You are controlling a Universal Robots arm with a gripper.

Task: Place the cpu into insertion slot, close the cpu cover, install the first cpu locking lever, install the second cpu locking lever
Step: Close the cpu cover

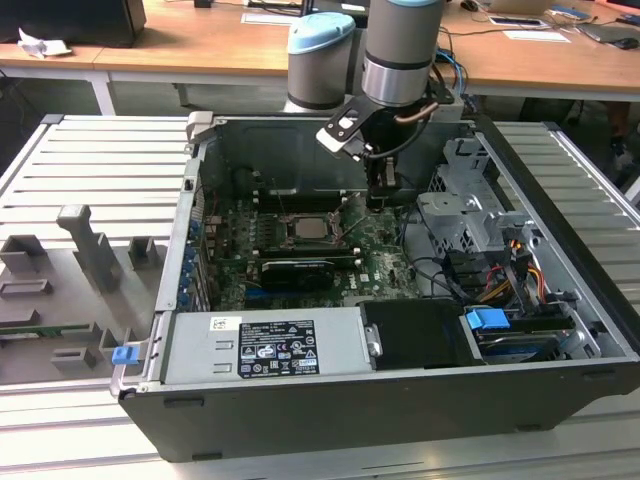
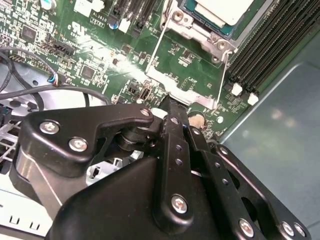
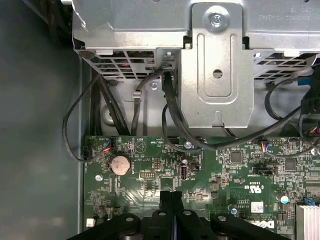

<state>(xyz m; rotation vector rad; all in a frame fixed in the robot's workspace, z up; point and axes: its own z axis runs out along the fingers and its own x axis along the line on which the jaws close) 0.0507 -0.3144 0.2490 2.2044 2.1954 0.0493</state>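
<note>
The cpu (image 1: 308, 228) lies flat in its socket on the green motherboard (image 1: 385, 262), its pale metal top also showing in the second wrist view (image 2: 220, 9). The silvery cpu cover (image 2: 200, 31) stands open, swung up off the chip on the gripper's side. Two thin wire levers (image 2: 154, 50) run along the socket's sides; I cannot tell whether they are latched. My gripper (image 1: 378, 197) is low over the board, just to the exterior view's right of the socket. Its black fingers are shut together in both wrist views (image 2: 169, 102) (image 3: 171, 196), with nothing seen between them.
A grey drive cage (image 1: 465, 215) (image 3: 215, 75) with black cables (image 3: 170, 115) stands close beside the gripper. A long black card (image 1: 297, 272) lies in front of the socket. The power supply (image 1: 265, 345) fills the case front. Black memory slots (image 2: 265, 50) flank the socket.
</note>
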